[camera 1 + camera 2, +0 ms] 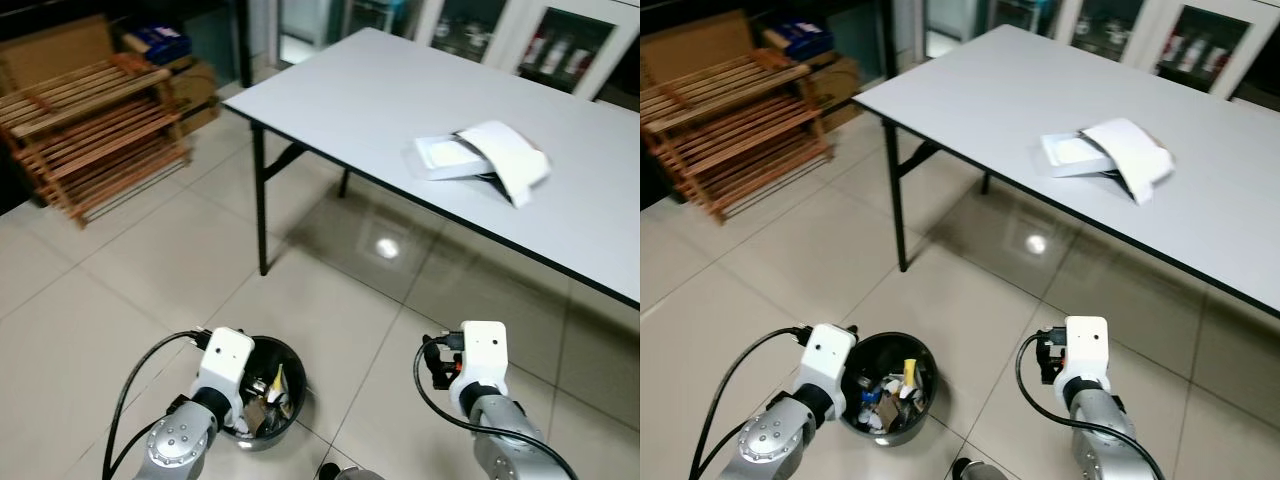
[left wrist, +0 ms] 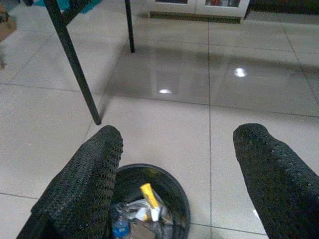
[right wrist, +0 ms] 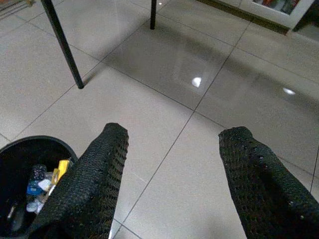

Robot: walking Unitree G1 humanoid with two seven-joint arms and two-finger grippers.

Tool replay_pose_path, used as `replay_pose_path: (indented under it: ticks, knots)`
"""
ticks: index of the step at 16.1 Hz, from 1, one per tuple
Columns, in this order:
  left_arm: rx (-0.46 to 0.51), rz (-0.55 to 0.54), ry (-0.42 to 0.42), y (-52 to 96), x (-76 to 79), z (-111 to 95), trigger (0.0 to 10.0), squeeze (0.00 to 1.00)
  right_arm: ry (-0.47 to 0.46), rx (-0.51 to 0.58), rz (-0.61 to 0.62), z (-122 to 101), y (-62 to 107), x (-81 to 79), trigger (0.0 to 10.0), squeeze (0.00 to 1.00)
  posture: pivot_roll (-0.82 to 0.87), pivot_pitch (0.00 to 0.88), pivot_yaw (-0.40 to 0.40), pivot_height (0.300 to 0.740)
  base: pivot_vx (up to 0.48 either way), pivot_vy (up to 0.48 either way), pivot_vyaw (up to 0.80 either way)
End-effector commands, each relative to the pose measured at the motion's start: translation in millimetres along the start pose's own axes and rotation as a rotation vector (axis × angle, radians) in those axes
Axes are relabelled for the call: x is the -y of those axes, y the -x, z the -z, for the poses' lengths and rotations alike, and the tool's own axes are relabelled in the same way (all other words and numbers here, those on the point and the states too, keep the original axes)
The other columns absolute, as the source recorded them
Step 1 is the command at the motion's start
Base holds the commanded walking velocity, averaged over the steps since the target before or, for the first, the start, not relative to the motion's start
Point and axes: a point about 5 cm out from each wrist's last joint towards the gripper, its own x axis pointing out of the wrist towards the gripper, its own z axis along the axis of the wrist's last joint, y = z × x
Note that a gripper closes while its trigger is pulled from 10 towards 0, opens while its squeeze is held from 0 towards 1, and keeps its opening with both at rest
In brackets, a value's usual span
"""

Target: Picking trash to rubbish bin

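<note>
A round black rubbish bin (image 1: 262,395) stands on the glossy beige tiled floor (image 1: 120,290), holding a jumble of trash (image 1: 885,390) in which a yellow tube-like piece (image 2: 149,195) and a small blue-capped bottle (image 2: 120,227) can be made out, the rest too crumpled and shadowed to identify. The left claw (image 2: 179,169) hangs high above the floor, well clear of the bin's rim, its two long black fingers (image 2: 84,184), textured like woven mesh, spread wide and empty; the silver arm and its looping black cable hide part of the bin from the head camera. The right claw (image 3: 172,174), beside the bin and apart from it, is likewise spread open over bare tile with nothing between its fingers, and the bin's rim is cut off at the edge of its wrist view. Beyond the bin stands a long pale grey table (image 1: 380,100) on thin black metal legs (image 1: 262,200), its far end cut off. On it, well away from the bin, lies a flat white box (image 1: 445,157) with a curved white sheet or lid (image 1: 510,160) draped over one end; what lies beneath is hard to tell. Farther from the bin, a slatted wooden rack (image 1: 95,125) sits against cardboard boxes (image 1: 195,85), and glass-fronted cabinets (image 1: 560,40) line the room behind the table, their contents blurred.
</note>
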Motion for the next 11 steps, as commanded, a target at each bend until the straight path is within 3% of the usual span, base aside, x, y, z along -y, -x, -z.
replay_pose_path:
  ticks: [1, 4, 11]
  knots:
    - [0.024, -0.023, -0.004, -3.7, -3.4, -10, 10.0, 0.0, -0.007, -0.013, 0.027, 3, 1.6, 2.5, 10.0, 0.0, 0.02, 0.028, -0.029, 0.74, 0.0, 0.0, -0.8]
    - [0.031, 0.007, -0.027, -8.8, -1.5, -18, 10.0, 0.0, -0.028, -0.03, 0.076, 7, 3.1, 3.6, 10.0, 0.0, 0.02, 0.028, -0.008, 0.74, 0.0, 0.0, -0.8]
    - [0.029, 0.002, -0.022, -9.6, -1.5, -20, 10.0, 0.0, 0.022, -0.05, 0.068, 8, 4.7, 3.4, 10.0, 0.0, 0.01, 0.028, -0.023, 0.74, 0.0, -0.452, -0.8]
